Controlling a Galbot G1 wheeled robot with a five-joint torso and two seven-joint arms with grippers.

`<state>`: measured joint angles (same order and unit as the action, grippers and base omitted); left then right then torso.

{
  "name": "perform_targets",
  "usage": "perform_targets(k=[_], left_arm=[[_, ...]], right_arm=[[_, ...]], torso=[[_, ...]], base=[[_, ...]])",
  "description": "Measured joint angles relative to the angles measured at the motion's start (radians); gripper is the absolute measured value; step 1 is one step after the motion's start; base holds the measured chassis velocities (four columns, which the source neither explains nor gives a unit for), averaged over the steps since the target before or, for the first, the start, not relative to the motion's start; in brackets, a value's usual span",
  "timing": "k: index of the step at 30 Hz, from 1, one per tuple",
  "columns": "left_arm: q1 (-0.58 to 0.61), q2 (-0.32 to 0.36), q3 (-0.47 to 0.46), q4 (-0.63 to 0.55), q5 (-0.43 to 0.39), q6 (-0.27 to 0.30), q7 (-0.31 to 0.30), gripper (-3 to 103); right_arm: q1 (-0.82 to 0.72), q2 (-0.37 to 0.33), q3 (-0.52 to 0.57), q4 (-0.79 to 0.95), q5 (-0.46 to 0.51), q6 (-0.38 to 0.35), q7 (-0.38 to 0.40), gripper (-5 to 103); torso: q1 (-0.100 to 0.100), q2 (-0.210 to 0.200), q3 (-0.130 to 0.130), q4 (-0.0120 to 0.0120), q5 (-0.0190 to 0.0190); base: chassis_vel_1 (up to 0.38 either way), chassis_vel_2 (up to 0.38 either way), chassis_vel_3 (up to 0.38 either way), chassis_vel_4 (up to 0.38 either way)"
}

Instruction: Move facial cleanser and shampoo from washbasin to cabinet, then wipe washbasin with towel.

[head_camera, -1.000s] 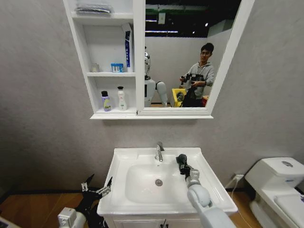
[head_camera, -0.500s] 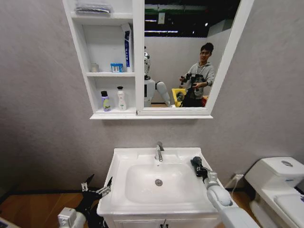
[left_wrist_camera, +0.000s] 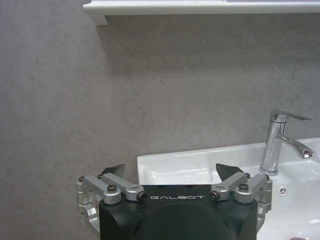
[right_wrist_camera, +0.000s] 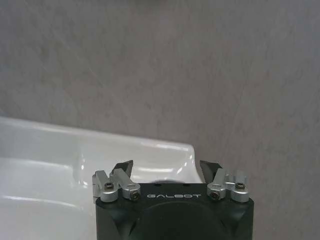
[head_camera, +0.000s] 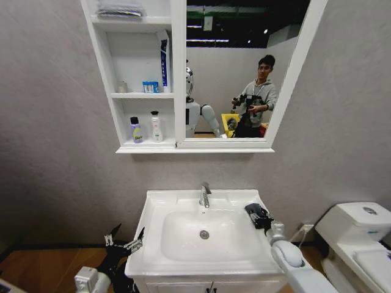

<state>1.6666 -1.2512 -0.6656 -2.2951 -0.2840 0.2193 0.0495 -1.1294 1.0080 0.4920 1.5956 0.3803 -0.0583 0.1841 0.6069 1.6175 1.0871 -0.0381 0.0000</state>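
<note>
Head view: right gripper (head_camera: 256, 212) over right rim of washbasin (head_camera: 153, 244), dark towel (head_camera: 259, 217) at its tip; left gripper (head_camera: 125, 240) parked low beside basin's left edge. Cabinet (head_camera: 140, 148) above, two bottles (head_camera: 146, 129) on bottom shelf.
Left wrist: jaws spread wide, empty.
Right wrist: jaws apart over the rim; grip on towel impossible to tell.

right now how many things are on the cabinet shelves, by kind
bottles: 2, one purple-labelled, one white, bottom shelf
tall tube: 1
small blue box: 1
small pale jar: 1
folded cloth stack: 1, top shelf
total: 6
</note>
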Motion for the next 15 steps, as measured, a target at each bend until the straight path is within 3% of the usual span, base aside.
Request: perform_targets(k=[1, 4, 5, 7, 15], left_arm=[[0.0, 0.0, 0.0, 0.0, 0.0, 0.0, 0.0, 100], [0.0, 0.0, 0.0, 0.0, 0.0, 0.0, 0.0, 100], [0.0, 0.0, 0.0, 0.0, 0.0, 0.0, 0.0, 100], [0.0, 0.0, 0.0, 0.0, 0.0, 0.0, 0.0, 100], [0.0, 0.0, 0.0, 0.0, 0.0, 0.0, 0.0, 100]], right_arm=[[0.0, 0.0, 0.0, 0.0, 0.0, 0.0, 0.0, 73], [-0.242, 0.038, 0.094, 0.284, -0.026, -0.023, 0.043, 90], [-0.242, 0.038, 0.094, 0.284, -0.026, -0.023, 0.043, 90], [-0.379, 0.097, 0.135, 0.432, -0.053, -0.03, 0.065, 98], [-0.587, 0.178, 0.153, 0.647, -0.086, -0.057, 0.107, 100]], torso=[[0.0, 0.0, 0.0, 0.0, 0.0], [0.0, 0.0, 0.0, -0.0005, -0.0001], [0.0, 0.0, 0.0, -0.0005, -0.0001], [0.0, 0.0, 0.0, -0.0008, -0.0003], [0.0, 0.0, 0.0, -0.0004, -0.0003]], base=[[0.0, 0.0, 0.0, 0.0], [0.0, 0.0, 0.0, 0.0], [0.0, 0.0, 0.0, 0.0], [0.0, 0.0, 0.0, 0.0], [0.0, 0.0, 0.0, 0.0]])
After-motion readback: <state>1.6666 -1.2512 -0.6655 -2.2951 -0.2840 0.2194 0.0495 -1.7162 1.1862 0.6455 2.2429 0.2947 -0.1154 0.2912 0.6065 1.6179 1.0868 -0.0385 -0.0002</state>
